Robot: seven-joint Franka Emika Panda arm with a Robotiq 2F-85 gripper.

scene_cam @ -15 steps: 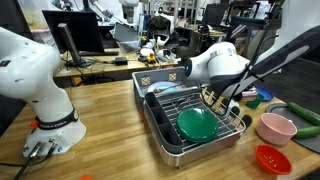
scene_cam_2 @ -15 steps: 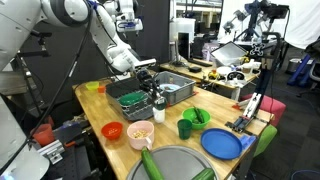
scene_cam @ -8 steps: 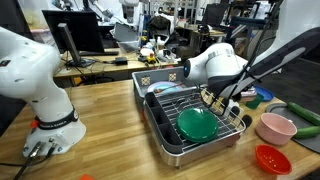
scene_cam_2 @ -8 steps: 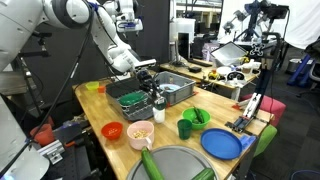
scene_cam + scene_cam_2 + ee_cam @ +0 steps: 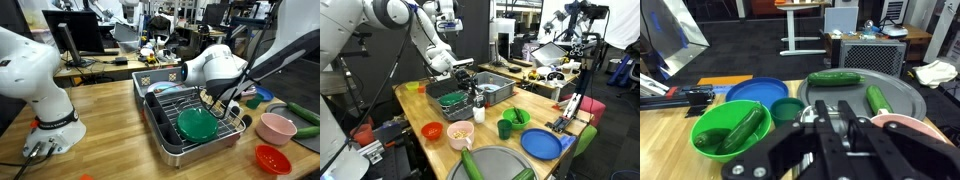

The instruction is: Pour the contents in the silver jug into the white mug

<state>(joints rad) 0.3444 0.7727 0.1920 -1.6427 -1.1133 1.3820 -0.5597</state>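
Observation:
My gripper (image 5: 830, 128) is shut on the silver jug (image 5: 812, 128), whose shiny metal shows between the black fingers in the wrist view. In both exterior views the gripper (image 5: 222, 100) (image 5: 475, 96) holds the jug at the edge of the dish rack (image 5: 165, 105), well above the wooden table. The jug (image 5: 477, 104) looks upright. I cannot make out a white mug in any view.
The rack holds a green bowl (image 5: 197, 124). Nearby are a pink bowl (image 5: 276, 127) (image 5: 908, 128), a red bowl (image 5: 272, 158), a green cup (image 5: 790, 110), a green bowl holding two cucumbers (image 5: 728, 132), a blue plate (image 5: 760, 92) and a round metal tray (image 5: 902, 92) with cucumbers (image 5: 835, 77).

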